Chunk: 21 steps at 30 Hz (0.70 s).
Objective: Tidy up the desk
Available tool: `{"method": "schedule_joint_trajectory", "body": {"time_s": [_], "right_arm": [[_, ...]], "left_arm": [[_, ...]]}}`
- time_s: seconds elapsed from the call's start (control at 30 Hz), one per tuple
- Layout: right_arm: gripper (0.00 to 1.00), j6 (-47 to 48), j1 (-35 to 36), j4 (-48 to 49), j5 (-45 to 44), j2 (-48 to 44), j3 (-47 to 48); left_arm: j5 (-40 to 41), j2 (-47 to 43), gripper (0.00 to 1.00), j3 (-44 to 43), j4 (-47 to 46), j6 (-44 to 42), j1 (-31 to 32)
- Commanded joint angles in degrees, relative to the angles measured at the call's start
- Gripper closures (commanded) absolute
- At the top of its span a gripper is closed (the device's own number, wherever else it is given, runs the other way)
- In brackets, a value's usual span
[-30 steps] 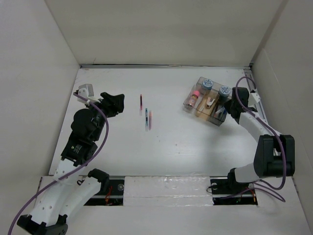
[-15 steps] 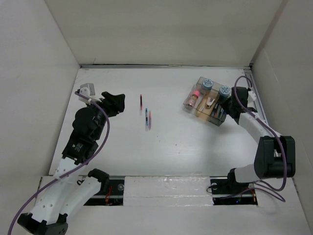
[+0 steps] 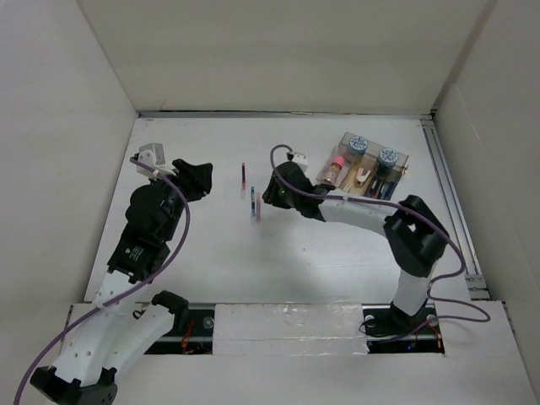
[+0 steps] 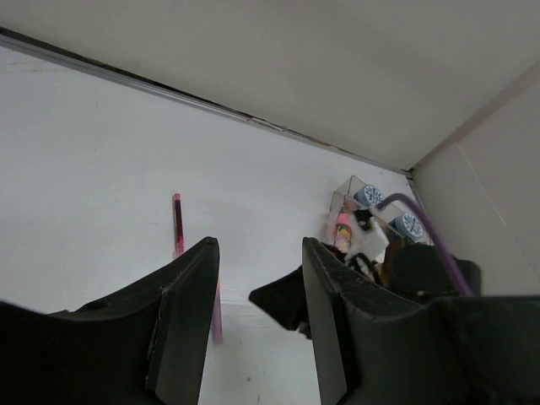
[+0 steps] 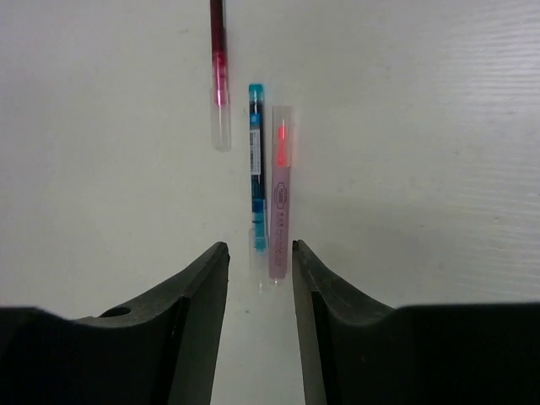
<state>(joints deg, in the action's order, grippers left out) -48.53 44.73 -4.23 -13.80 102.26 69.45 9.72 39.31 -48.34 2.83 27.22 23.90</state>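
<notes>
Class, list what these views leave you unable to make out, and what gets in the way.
Red pen: far end cut off by the right wrist view's top edge.
Box contents: too small in the top view, partly behind the right arm in the left wrist view.
Pink pen: partly behind the left gripper, left wrist view.

Reads as a robotics lab test cell: large flat matte white desk boxed in by plain white panel walls, w/ a metal rail along its right edge. Two white-and-black robot arms, left arm & right arm, are bolted at the near edge, thin purple cables looping off them. Staged props on top: small clear plastic compartment box & 3 thin pens
</notes>
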Motion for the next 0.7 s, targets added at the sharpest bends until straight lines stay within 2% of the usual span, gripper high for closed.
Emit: {"method": "schedule_joint_trajectory", "body": {"time_s": [0.0,0.27,0.43,0.67], "right_arm": [[0.58,2.22,2.55,-4.63,-6.49,5.29,7.35],[0.58,3.97,4.40,-8.34,-8.87,12.35,12.99],[0.64,4.50,4.40,-10.35,-9.14,16.30,16.32],[0.64,5.03,4.93,-11.24,-8.52,18.68,18.70]], "left_arm": [[0.13,-0.64,0.60,0.00,-2.48,-0.77,-0.26],[-0.13,-0.64,0.57,-0.18,-1.96,-0.68,-0.26],[0.30,-1.52,0.54,0.09,-2.13,-0.68,-0.26],[0.30,-1.34,0.50,0.17,-2.30,-0.68,-0.26]]}}
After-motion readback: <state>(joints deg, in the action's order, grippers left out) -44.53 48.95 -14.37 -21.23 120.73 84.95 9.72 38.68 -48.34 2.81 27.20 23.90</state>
